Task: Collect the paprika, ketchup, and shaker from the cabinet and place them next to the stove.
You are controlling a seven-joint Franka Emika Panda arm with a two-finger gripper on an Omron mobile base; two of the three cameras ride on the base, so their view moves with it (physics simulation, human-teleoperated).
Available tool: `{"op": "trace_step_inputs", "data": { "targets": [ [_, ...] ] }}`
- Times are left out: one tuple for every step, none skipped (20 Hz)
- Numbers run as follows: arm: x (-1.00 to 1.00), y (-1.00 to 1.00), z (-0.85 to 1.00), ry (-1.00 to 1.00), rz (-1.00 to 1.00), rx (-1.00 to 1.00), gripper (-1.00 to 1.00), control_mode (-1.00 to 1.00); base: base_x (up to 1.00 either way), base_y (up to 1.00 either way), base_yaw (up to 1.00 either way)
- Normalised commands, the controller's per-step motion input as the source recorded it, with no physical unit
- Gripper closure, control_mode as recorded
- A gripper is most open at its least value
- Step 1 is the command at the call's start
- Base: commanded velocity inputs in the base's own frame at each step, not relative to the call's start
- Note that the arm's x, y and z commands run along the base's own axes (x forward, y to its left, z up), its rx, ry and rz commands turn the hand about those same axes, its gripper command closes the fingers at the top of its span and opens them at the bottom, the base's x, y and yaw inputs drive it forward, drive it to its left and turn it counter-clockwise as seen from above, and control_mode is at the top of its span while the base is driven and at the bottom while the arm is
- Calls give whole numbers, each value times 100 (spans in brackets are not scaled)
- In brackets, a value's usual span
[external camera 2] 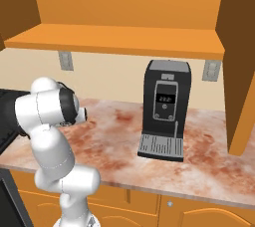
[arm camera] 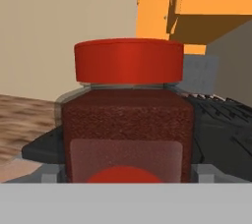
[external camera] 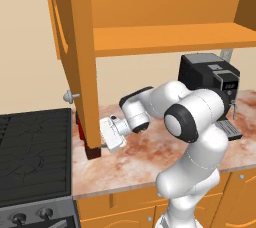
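The paprika (arm camera: 127, 125), a squarish dark brown jar with a red cap, stands upright right in front of the hand camera. My gripper (arm camera: 127, 171) is open, with a jaw on each side of the jar's lower body. In the left base view the gripper (external camera: 103, 145) reaches left behind the hanging door of the orange cabinet (external camera: 80, 47). The jar's dark base (external camera: 92, 152) rests on the counter below that door, close to the stove (external camera: 35, 152). A red sliver (external camera: 78, 127) shows past the door's left edge; I cannot tell what it is. The stove's dark grates (arm camera: 221, 129) lie behind the jar.
A black coffee machine (external camera: 207, 79) (external camera 2: 164, 109) stands on the marbled counter (external camera: 150, 162) to the right of the arm. The cabinet shelf (external camera 2: 119, 42) hangs above the counter. Wall outlets (external camera 2: 64, 60) sit below it. Orange drawers (external camera: 240, 197) run under the counter.
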Motion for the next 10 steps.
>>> {"op": "trace_step_inputs", "data": {
  "targets": [
    [-27, -3, -23, 0, 0, 1, 100, -100, 0, 0, 0],
    [-25, 0, -22, 0, 0, 0, 100, -100, 0, 0, 0],
    [-27, 0, -24, 0, 0, 0, -100, -100, 0, 0, 0],
    [-22, 0, -18, 0, 0, 0, -100, -100, 0, 0, 0],
    [-29, 0, -16, 0, 0, 0, -100, -100, 0, 0, 0],
    [-29, -4, -14, 0, 0, 0, -100, -100, 0, 0, 0],
    [-30, -3, -9, -3, 0, 0, -100, -100, 0, 0, 0],
    [-34, -10, -7, -3, 0, 1, -100, -100, 0, 0, 0],
    [-34, -9, -3, -5, 0, 1, -100, -100, 0, 0, 0],
    [-32, -5, 0, -6, 0, 2, -100, -100, 0, 0, 0]
  ]
}}
